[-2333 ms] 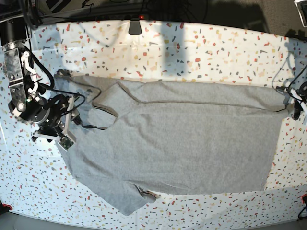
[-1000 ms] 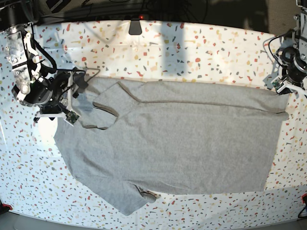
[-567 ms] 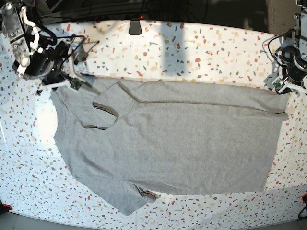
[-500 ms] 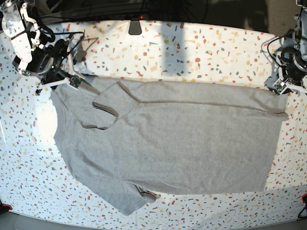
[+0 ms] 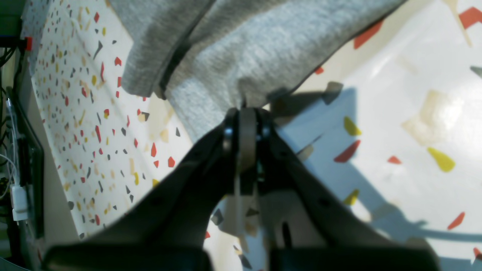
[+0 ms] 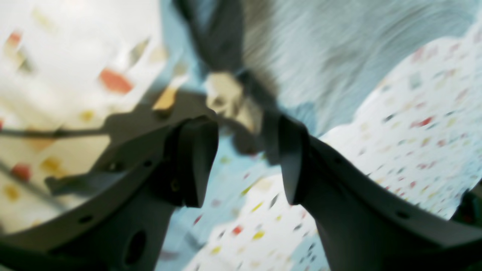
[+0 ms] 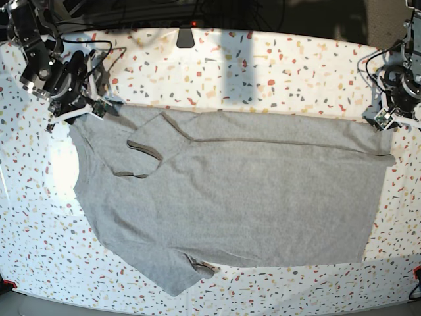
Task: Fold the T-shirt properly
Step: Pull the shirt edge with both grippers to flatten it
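- The grey T-shirt (image 7: 230,194) lies spread flat across the middle of the speckled white desk (image 7: 276,69), plain side up, no lettering showing.
- Seen from the base view, its neck end points to the left and its straight hem runs down the right side.
- One sleeve (image 7: 148,148) is folded in over the body near the upper left; the other sleeve (image 7: 174,273) sticks out at the lower left, close to the front edge of the desk.
- A long fold line (image 7: 276,140) runs across the upper part of the shirt, where a strip of cloth is turned over.
- The left gripper (image 5: 243,124) sits at the hem's upper corner, at the far right of the base view; its fingers are pressed together, tips right at the edge of the grey cloth. Whether any cloth is pinched between them I cannot tell.
- The right gripper (image 6: 244,150) is off the shirt's upper-left corner, over the desk, with its fingers (image 6: 196,162) spread wide and nothing between them; that view is blurred.
- A dark mount (image 7: 185,36) stands at the back edge of the desk.
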You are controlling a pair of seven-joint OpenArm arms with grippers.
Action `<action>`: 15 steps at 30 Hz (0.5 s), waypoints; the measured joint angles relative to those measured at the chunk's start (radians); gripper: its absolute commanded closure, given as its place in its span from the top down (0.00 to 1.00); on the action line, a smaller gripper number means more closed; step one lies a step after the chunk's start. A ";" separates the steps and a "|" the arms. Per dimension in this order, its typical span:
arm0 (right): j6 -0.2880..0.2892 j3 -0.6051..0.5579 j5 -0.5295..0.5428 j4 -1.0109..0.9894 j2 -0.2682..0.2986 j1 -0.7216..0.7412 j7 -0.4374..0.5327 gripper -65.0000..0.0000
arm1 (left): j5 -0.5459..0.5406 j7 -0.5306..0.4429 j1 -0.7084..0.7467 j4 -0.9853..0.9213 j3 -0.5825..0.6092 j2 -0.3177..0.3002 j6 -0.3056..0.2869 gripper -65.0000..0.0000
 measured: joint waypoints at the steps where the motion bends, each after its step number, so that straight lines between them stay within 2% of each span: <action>1: -0.006 0.000 -0.017 -0.003 0.000 0.000 0.024 0.45 | 0.000 0.000 0.000 0.000 0.000 0.000 0.000 0.00; 6: -0.006 0.000 -0.068 -0.055 0.000 0.000 0.119 0.45 | -0.023 0.000 0.000 0.000 0.000 0.000 0.000 0.00; 15: -0.015 0.002 -0.113 -0.097 0.003 0.006 0.150 0.43 | -0.026 0.000 0.000 0.000 0.000 0.000 0.000 0.00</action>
